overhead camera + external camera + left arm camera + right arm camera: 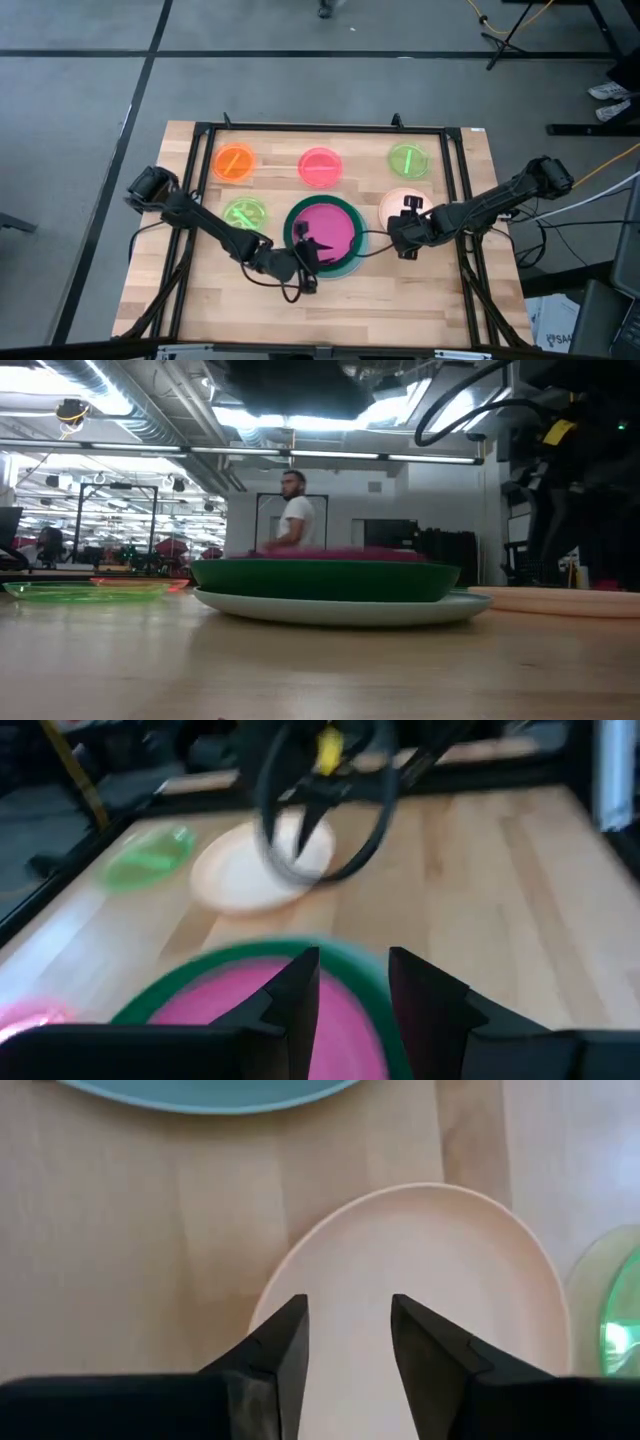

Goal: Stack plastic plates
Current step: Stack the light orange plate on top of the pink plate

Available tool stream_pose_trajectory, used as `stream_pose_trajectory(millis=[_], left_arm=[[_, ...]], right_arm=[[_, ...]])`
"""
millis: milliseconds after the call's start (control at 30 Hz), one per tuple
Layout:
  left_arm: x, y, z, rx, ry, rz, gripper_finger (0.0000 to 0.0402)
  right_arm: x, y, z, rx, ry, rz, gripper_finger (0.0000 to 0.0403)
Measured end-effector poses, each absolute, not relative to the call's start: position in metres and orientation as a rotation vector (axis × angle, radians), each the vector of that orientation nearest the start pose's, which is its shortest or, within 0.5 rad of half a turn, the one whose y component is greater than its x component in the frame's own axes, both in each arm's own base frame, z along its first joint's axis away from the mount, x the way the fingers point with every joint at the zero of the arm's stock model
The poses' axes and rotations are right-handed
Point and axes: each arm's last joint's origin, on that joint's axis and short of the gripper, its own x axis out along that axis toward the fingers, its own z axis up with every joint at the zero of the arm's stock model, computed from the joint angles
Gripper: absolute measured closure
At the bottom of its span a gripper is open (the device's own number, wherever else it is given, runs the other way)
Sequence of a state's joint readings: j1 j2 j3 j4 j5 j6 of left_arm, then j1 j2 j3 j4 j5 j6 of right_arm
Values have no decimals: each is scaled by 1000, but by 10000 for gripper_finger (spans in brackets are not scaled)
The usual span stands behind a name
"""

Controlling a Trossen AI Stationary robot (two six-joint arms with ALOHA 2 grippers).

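While the magenta plate (328, 231) already sits on the dark green plate (293, 219) and pale blue plate (358, 254) at the middle of the worktop (440, 300), your next candidate looks like the peach plate (396, 203), lying just to the stack's right. The right gripper (347, 1338) hangs directly over its near rim, jaws apart and empty, so it is the nearer arm. The left gripper (352, 995), jaws also apart, hovers over the stack's edge.
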State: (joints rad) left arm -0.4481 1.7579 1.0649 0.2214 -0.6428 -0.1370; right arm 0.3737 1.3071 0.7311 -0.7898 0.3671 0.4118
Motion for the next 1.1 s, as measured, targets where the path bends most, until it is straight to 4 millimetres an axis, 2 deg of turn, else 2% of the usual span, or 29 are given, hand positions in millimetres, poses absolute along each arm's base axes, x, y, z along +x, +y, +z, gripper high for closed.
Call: stream_pose_trajectory(millis=[200, 433, 633, 767, 933, 1100], left_arm=[[364, -141, 200, 106, 357, 100, 285], [360, -146, 200, 154, 348, 141, 285], [356, -141, 190, 156, 367, 151, 285], [353, -136, 183, 149, 372, 157, 285], [353, -136, 182, 140, 371, 158, 285], [353, -136, 182, 139, 370, 157, 285]], right_arm=[[198, 65, 183, -180, 1229, -267, 270], [195, 63, 183, -218, 1240, -296, 270], [194, 63, 181, -222, 1248, -297, 270], [192, 62, 173, -220, 1246, -295, 270], [194, 67, 160, -107, 1222, -148, 270], [195, 68, 158, -86, 1203, -128, 270]])
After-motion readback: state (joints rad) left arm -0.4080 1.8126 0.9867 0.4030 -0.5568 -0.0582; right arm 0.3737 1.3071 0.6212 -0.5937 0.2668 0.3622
